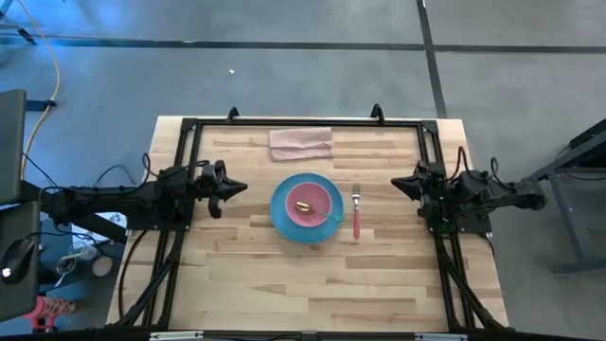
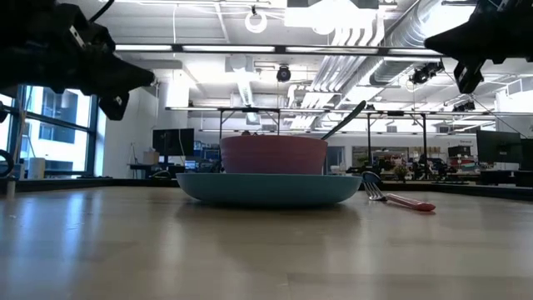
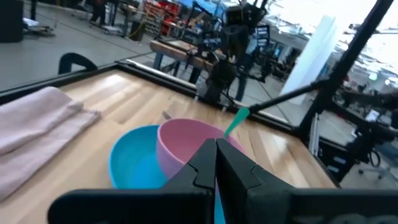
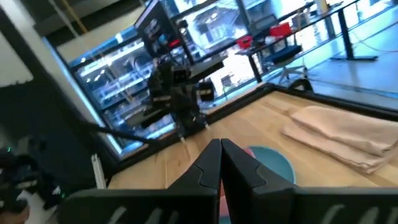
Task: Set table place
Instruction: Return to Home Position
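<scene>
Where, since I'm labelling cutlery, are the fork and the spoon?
fork (image 1: 357, 224): high view, on its pink handle.
spoon (image 1: 304, 206): high view, on its gold head.

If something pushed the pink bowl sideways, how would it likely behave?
The pink bowl sits on the blue plate, so it would probably slide rather than tip, being wide and low. The spoon leans over its rim and may rattle or swing out.
</scene>
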Robot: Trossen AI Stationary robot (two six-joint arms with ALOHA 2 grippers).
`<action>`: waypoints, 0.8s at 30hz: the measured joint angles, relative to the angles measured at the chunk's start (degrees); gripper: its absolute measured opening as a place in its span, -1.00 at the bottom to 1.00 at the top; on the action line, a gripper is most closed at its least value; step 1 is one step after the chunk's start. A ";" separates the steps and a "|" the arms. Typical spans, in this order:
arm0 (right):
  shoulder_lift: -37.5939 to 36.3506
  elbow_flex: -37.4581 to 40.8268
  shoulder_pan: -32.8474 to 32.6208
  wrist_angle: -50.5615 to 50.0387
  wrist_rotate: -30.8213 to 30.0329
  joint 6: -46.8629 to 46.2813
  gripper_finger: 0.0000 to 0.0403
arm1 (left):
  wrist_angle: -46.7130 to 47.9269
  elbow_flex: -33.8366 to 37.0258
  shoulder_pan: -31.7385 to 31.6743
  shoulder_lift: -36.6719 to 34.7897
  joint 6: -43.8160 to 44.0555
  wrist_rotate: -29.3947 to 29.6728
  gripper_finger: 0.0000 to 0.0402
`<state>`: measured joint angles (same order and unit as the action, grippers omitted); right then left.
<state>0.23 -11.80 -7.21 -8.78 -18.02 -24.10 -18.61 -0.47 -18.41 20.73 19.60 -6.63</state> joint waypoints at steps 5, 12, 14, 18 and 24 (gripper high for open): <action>0.02 -0.01 2.72 -2.62 6.13 -0.06 -1.00 | 1.77 0.00 0.00 -0.01 -1.18 -1.75 -1.00; -0.02 6.97 4.60 3.62 10.36 -1.88 -1.00 | 6.00 0.00 0.02 0.00 0.79 -2.78 -1.00; -0.02 10.07 4.68 7.30 10.78 -2.77 -1.00 | 6.02 0.00 0.04 0.00 1.45 -3.39 -1.00; 0.15 10.76 4.69 10.62 10.96 -0.03 -1.00 | 6.08 0.00 0.04 0.00 0.89 -2.74 -1.00; 0.07 10.07 4.70 7.73 9.24 6.42 -1.00 | 6.06 0.00 0.04 0.00 0.22 -1.68 -1.00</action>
<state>0.30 -1.74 -2.50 -1.05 -8.78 -17.68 -12.55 -0.47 -18.37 20.73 19.81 -8.32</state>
